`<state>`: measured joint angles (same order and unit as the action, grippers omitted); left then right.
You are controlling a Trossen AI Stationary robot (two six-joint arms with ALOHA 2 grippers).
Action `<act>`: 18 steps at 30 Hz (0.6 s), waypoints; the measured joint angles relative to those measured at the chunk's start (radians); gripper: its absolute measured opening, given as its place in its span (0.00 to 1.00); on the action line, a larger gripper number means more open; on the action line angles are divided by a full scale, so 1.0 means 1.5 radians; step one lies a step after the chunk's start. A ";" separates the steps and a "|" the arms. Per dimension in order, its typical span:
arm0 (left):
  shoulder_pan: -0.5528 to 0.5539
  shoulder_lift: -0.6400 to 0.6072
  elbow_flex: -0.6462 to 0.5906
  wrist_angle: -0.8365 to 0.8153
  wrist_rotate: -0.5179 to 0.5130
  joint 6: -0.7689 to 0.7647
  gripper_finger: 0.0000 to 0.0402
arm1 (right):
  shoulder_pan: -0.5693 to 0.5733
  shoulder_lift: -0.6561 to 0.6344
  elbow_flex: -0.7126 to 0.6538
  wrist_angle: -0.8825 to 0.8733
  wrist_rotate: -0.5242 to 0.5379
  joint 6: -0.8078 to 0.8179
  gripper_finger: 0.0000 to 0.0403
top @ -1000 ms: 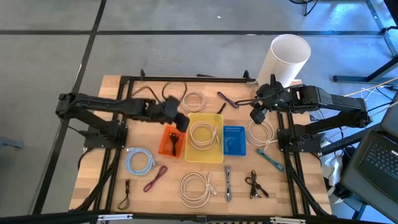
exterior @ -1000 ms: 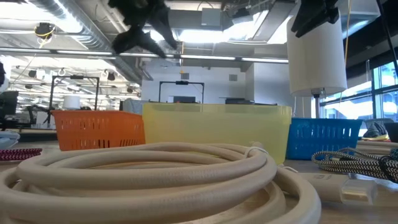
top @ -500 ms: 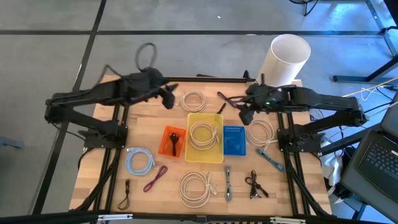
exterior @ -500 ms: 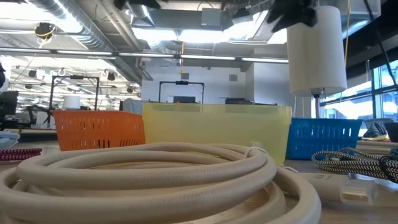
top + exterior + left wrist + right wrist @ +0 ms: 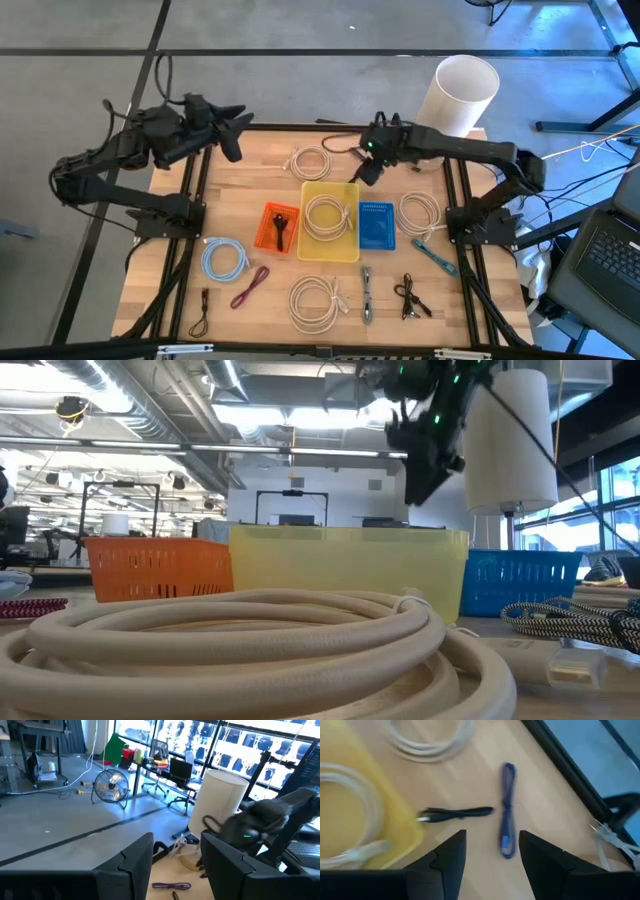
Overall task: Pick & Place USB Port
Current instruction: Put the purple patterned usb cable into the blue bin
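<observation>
While the right end effector (image 5: 362, 172) hangs just past the far right corner of the yellow bin (image 5: 345, 250), its fingers are spread fairly wide with nothing between them. The wrist cam looks straight down through that gap at a short black cable (image 5: 455, 812) lying on the bench (image 5: 270, 165) right beside the yellow bin's wall, and a purple cable (image 5: 507, 810) a bit further out from the bin, not touching the black one.

The left end effector (image 5: 232, 138) is way off to the far left of the yellow bin, up in the air by the bench's back edge. Its fingers are apart too and it's carrying nothing. It's aimed across the bench toward the white cylinder (image 5: 220, 805).

As for the USB stuff, a black USB cable (image 5: 280, 228) sits inside the orange bin (image 5: 265, 240), which is pushed up against the yellow bin's left side. The blue bin (image 5: 377, 225) is touching the yellow bin's right side. Inside the yellow bin there's one white cable coil (image 5: 328, 215).

Can't tell from these shots which plugs are on the loose cables near the corner, too small.
</observation>
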<state>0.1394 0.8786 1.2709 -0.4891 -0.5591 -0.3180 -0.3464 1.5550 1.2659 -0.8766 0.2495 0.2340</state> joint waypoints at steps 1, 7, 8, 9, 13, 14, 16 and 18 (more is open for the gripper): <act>0.000 -0.001 0.000 0.000 0.000 0.000 0.39 | -0.016 0.009 0.000 0.000 -0.013 -0.003 0.46; 0.000 0.001 0.000 0.000 0.000 0.000 0.39 | -0.076 0.060 0.000 0.002 -0.068 -0.004 0.46; 0.000 0.002 0.000 0.000 0.001 0.000 0.39 | -0.082 0.068 0.000 0.004 -0.074 -0.004 0.46; 0.000 0.004 0.000 0.000 0.001 0.000 0.39 | -0.085 0.075 0.000 0.009 -0.075 -0.005 0.46; 0.000 0.005 0.000 0.000 0.001 0.000 0.39 | -0.095 0.105 0.000 0.034 -0.074 -0.021 0.46; 0.000 0.005 0.000 0.000 0.001 0.000 0.39 | -0.095 0.112 0.000 0.040 -0.073 -0.025 0.46; 0.000 0.005 0.000 0.000 0.001 0.000 0.39 | -0.097 0.125 0.000 0.052 -0.061 -0.037 0.46; 0.000 0.005 0.000 0.000 0.001 0.000 0.39 | -0.102 0.136 0.000 0.056 -0.059 -0.042 0.46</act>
<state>0.1394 0.8860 1.2709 -0.4896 -0.5571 -0.3183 -0.4997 1.7593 1.2659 -0.7923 0.1612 0.1711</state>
